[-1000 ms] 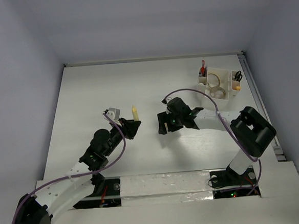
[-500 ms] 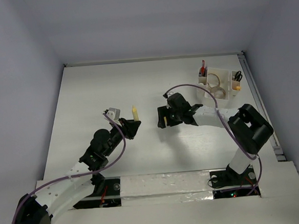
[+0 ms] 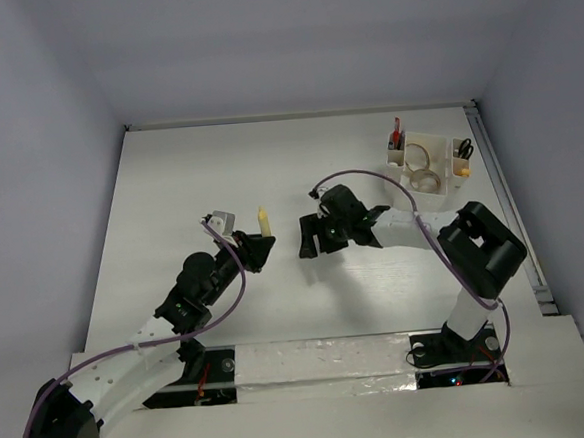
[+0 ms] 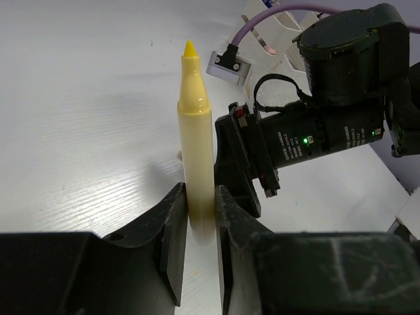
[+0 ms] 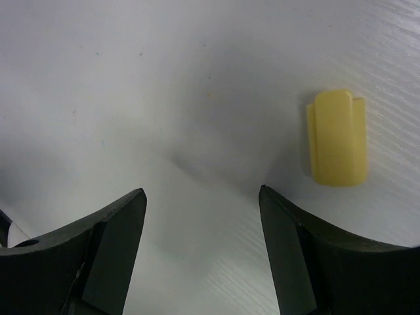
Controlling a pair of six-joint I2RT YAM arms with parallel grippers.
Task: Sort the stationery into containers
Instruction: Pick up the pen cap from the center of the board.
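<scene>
White wood-grain table (image 3: 170,187), pale grey-blue walls (image 3: 289,39) around it, thin metal rail (image 3: 515,208) along its right edge

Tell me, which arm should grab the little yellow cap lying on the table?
Right. The right gripper is open just beside the cap; the left gripper is busy, shut on the yellow marker.

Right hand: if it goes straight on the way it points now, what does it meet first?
Probably the bare table; the right hand is open, and the yellow cap lies off that line.
</scene>
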